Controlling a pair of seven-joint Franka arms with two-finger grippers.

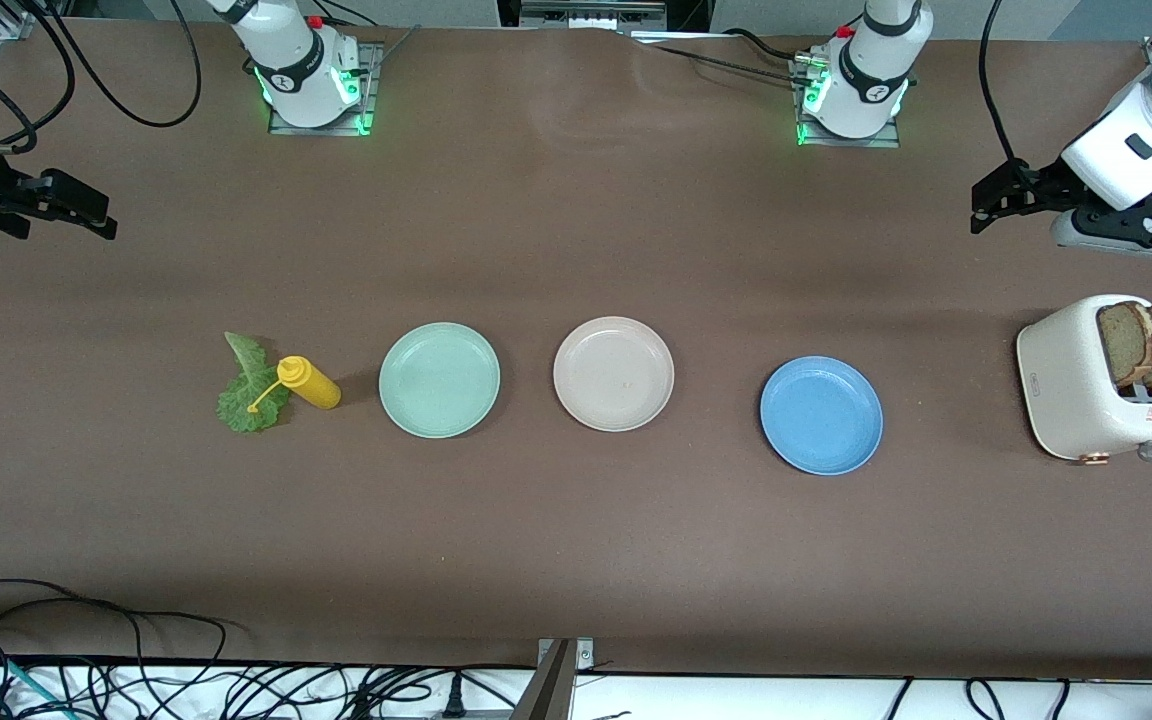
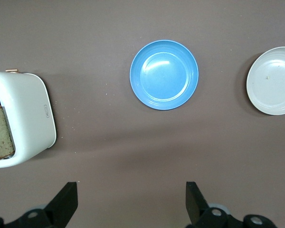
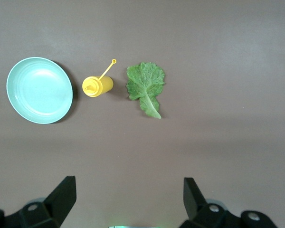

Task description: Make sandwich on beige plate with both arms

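Left gripper (image 1: 986, 205) and right gripper (image 1: 96, 215) hover open, seemingly level.

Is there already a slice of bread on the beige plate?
No, the beige plate holds nothing, and both bread slices stand in the toaster.

From my station the table (image 1: 576, 560) looks covered in a matt brown sheet, faintly creased. The beige plate (image 1: 613, 373), green plate (image 1: 439, 379) and blue plate (image 1: 821, 414) seem glossy plastic, the blue one finely speckled. The toaster (image 1: 1076, 385) has a smooth cream shell with a copper-coloured metal knob. The bread (image 1: 1146, 343) in it looks coarse and porous. The yellow bottle (image 1: 310, 382) is smooth plastic; the lettuce (image 1: 252, 392) is veined and ruffled. I see glossy white arm casings.
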